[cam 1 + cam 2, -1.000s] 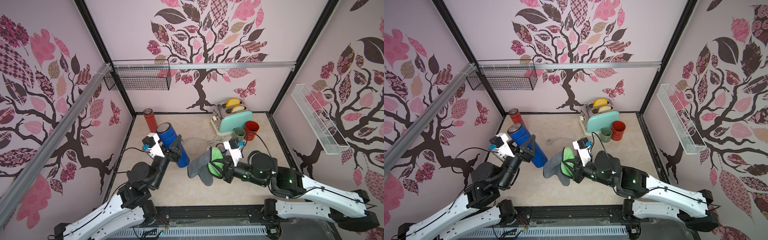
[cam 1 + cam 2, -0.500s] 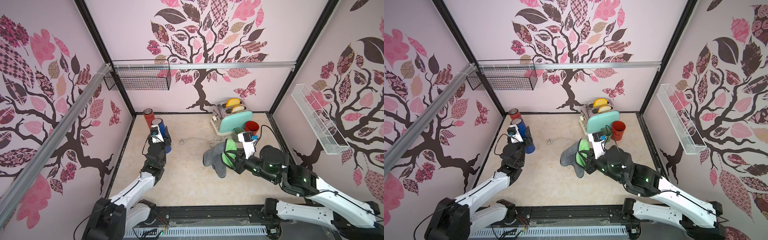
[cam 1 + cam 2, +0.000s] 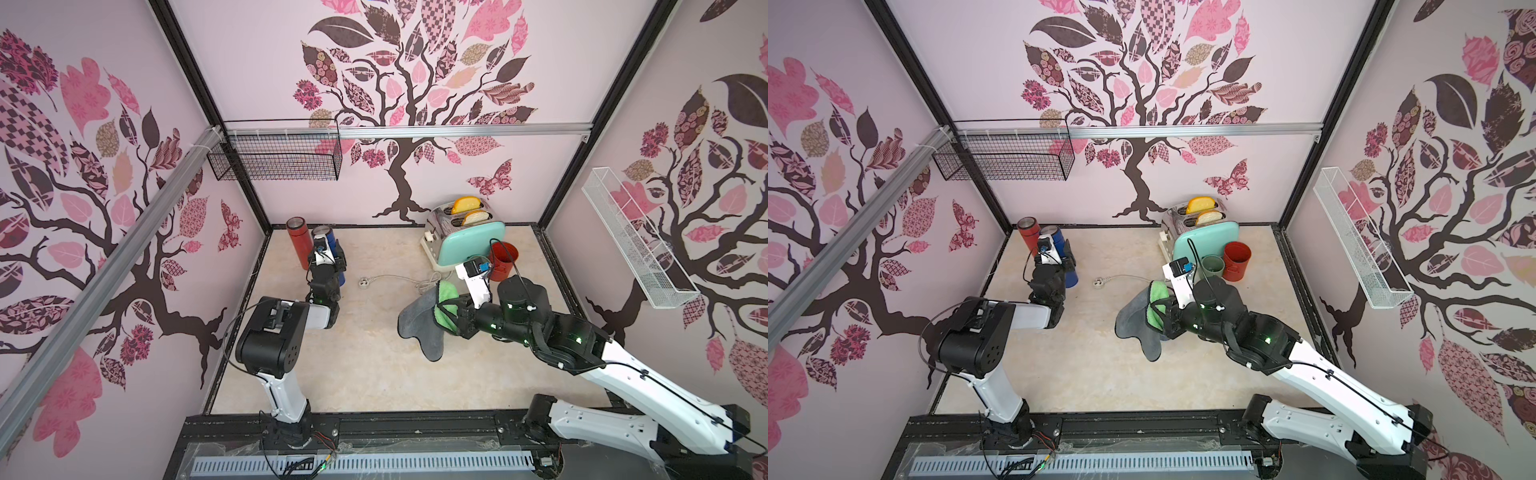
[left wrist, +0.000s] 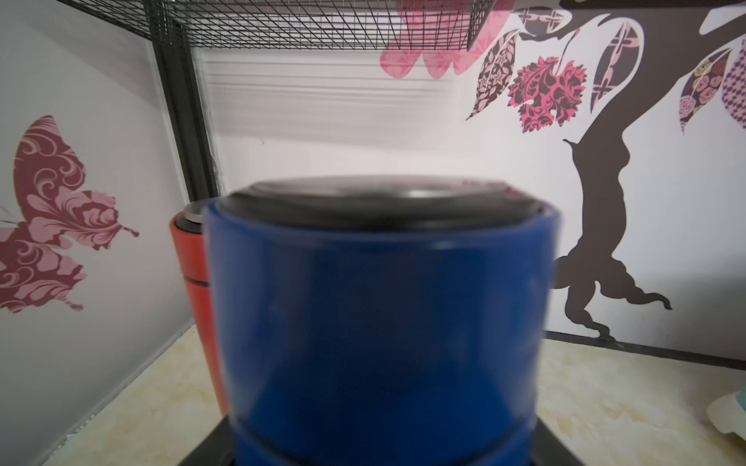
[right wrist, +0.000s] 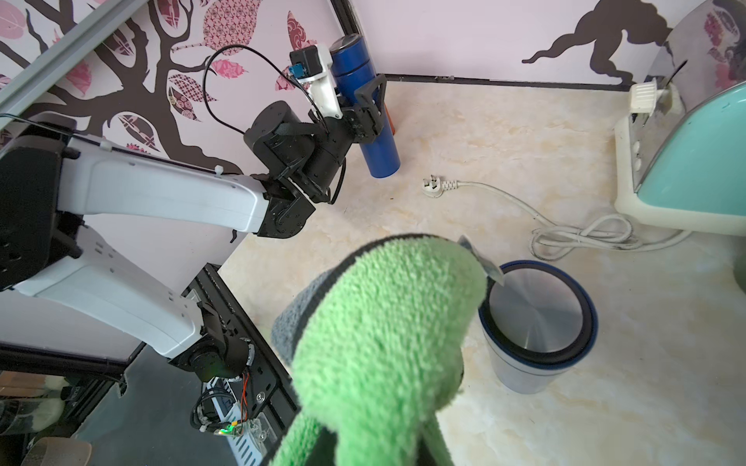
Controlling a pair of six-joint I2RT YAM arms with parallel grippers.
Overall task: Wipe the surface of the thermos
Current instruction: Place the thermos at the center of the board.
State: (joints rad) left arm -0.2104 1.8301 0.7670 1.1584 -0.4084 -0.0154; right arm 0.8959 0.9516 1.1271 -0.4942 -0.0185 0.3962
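At the back left corner of the table [image 3: 374,374], the blue thermos [image 3: 331,240] stands just beside a red thermos [image 3: 296,239], with the left gripper [image 5: 357,99] clamped round its body about halfway up. I cannot tell whether its base rests on the table. The right gripper [image 3: 445,318] is clenched on a green and grey cloth [image 3: 415,328], near the middle of the table and well apart from the thermos.

I judge the step in hand is setting the thermos back down in that corner, away from the cloth, to let it go. I would lower the thermos straight down first, so it does not knock the red one, then open the jaws and draw back. The steel cup [image 5: 537,322] close by the cloth is worth steering round.
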